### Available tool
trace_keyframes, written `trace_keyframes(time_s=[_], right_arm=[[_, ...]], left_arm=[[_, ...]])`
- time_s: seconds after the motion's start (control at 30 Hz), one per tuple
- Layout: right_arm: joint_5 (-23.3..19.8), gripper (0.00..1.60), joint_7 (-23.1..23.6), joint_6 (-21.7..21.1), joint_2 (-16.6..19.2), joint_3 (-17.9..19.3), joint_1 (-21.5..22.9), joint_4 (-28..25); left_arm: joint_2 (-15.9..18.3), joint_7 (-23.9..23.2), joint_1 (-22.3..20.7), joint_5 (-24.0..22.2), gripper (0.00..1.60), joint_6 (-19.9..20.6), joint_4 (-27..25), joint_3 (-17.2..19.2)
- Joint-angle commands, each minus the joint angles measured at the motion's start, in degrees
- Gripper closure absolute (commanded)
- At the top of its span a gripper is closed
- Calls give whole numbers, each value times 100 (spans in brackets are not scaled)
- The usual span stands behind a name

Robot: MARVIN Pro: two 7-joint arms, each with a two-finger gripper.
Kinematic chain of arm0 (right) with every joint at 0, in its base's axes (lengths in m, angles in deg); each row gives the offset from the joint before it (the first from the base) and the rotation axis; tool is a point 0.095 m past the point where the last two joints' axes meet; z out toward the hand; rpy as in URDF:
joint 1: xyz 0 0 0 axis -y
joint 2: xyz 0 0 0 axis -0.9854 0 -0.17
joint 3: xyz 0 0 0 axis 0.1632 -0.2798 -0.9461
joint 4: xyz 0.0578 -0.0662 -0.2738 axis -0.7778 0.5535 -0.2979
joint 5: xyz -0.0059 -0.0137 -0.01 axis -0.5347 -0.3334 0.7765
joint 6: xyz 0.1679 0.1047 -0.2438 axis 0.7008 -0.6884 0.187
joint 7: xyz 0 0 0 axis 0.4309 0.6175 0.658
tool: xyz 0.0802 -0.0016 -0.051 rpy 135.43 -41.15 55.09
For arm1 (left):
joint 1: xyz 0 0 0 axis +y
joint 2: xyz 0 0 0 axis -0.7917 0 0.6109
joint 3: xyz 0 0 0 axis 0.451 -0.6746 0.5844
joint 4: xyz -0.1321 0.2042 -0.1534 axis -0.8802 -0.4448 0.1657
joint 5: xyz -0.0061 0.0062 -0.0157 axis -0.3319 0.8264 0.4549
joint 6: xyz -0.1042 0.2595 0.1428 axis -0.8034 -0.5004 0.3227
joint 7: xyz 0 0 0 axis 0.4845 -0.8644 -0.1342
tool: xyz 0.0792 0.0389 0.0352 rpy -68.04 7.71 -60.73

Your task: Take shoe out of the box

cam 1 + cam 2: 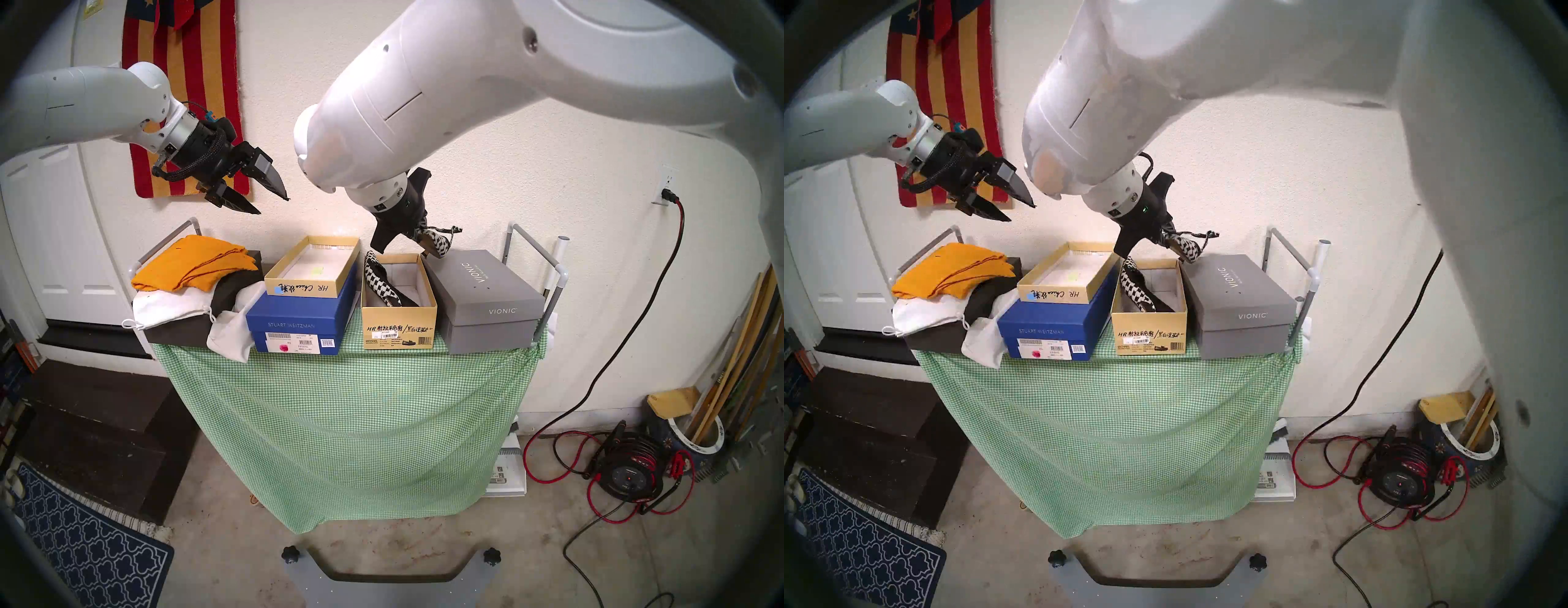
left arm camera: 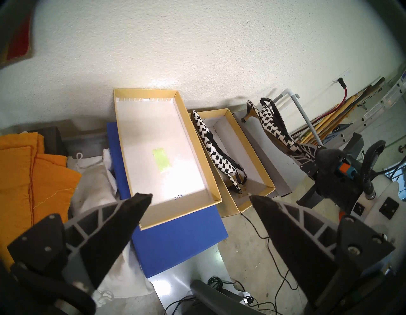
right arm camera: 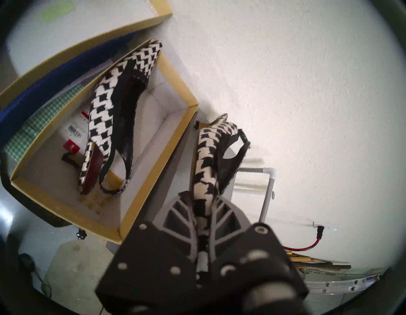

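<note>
Black-and-white houndstooth shoe (image 1: 437, 246), tan-yellow box (image 1: 399, 322)

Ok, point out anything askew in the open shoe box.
The shoe left in the tan box lies tilted on its side, toe propped on the back rim. Its mate is clamped in the right gripper, over the grey box.

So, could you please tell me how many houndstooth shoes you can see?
2. One shoe lies inside the open tan box; the other shoe is clamped in the right pincer above the grey Vionic box. None seems hidden.
</note>
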Motion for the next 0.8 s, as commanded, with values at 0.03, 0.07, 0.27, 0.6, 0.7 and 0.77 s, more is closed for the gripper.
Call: trace_keyframes(time_s=[0.03,0.07,0.27,0.6,0.7,0.77], right_arm=[[-229,160,-376,10,148,47,374,-372],[-250,160,-453,10,154,43,380,-409],[-344,160,-625,10,222,-44,508,-619],[-551,160,-626,10,541,-411,648,-1604],[-568,160,-623,140,654,-494,635,-1805],[-552,160,-594,341,828,-589,605,-2078]], left_arm=[[-4,3,3,5,0,3,-9,-3],[-4,3,3,5,0,3,-9,-3],[-4,3,3,5,0,3,-9,-3],[-4,2,3,5,0,3,-8,-2],[-4,2,3,5,0,3,-8,-2],[-4,2,3,5,0,3,-8,-2]])
